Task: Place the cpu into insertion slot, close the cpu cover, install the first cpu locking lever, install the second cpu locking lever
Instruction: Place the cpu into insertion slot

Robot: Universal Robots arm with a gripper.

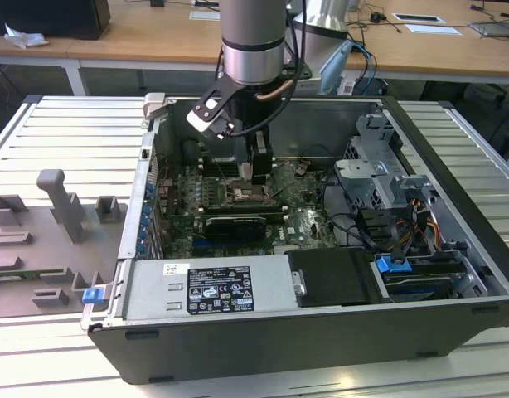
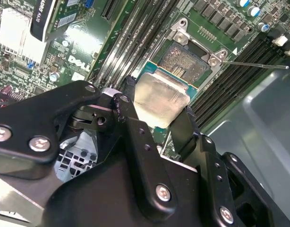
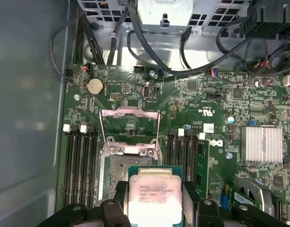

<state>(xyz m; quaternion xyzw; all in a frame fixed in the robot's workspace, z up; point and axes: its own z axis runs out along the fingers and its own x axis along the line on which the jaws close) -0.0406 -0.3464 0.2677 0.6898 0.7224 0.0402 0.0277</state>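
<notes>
Clamping the silvery cpu [image 2: 159,100], black jaws hang near the insertion slot [image 2: 185,61].

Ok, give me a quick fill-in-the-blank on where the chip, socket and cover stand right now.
1. The black hand is clamped on the flat square silvery-grey metal ____.
2. The small square dark insertion slot is ____, with nothing seated in it.
3. The thin silvery metal cpu cover is ____, not closed.
Missing words: cpu; empty; open.
</notes>
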